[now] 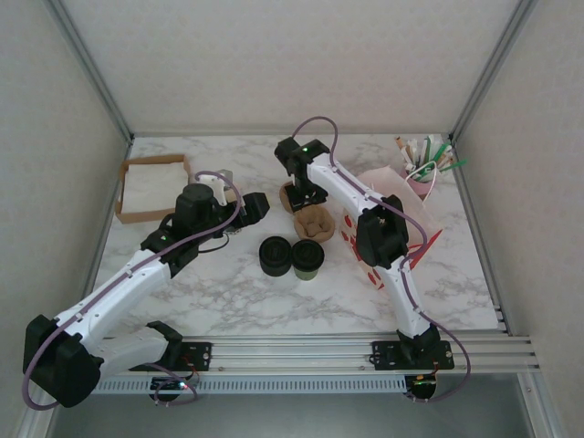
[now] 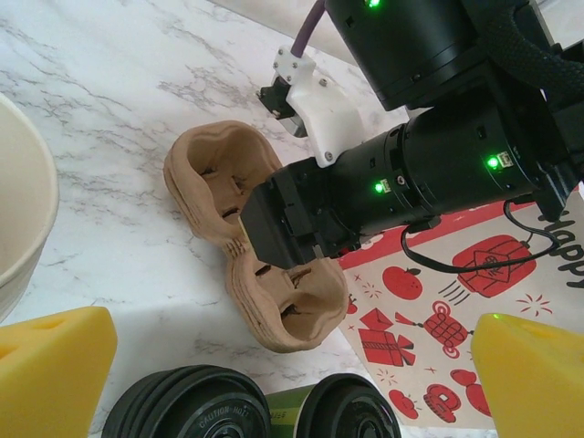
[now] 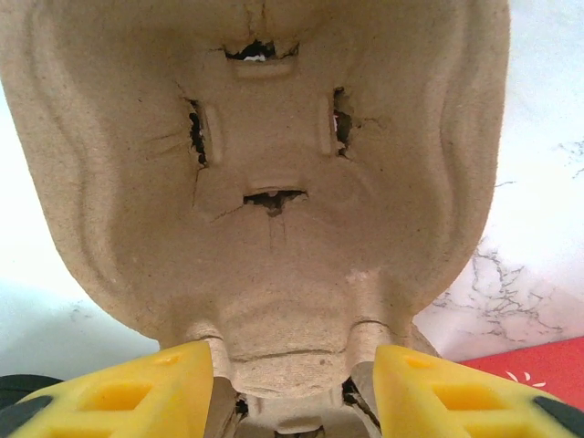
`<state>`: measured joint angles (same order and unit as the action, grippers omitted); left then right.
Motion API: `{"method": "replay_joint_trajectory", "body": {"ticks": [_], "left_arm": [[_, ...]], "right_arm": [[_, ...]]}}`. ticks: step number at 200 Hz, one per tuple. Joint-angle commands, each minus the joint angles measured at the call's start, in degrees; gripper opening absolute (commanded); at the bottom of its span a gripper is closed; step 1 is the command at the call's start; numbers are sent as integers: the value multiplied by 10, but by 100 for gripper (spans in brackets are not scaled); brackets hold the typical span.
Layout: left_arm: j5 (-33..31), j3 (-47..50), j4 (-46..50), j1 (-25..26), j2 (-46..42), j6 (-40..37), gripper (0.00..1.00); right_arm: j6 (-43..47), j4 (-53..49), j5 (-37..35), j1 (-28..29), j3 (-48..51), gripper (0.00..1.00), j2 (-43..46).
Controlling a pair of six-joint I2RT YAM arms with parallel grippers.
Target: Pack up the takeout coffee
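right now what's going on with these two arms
The right gripper is part open around the middle of the brown cup carrier, which lies on the marble table. The left gripper hovers open beside it, holding nothing. The lidded takeout coffee stands close by, not yet packed.

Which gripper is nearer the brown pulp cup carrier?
Right. The right gripper has its fingers either side of the cup carrier at its middle; the left gripper hangs open off to its left, apart from it.
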<state>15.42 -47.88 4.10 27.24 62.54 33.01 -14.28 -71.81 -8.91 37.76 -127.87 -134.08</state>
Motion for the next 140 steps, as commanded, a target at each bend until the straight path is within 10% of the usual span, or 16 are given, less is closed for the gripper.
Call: {"method": "replay_joint_trajectory", "body": {"ticks": [1, 140], "left_arm": [[-8, 2, 0, -5, -13, -2, 100], [-11, 2, -3, -5, -10, -3, 100]], "right_arm": [[5, -14, 3, -3, -19, 49, -15], [7, -11, 17, -3, -22, 45, -28]]}}
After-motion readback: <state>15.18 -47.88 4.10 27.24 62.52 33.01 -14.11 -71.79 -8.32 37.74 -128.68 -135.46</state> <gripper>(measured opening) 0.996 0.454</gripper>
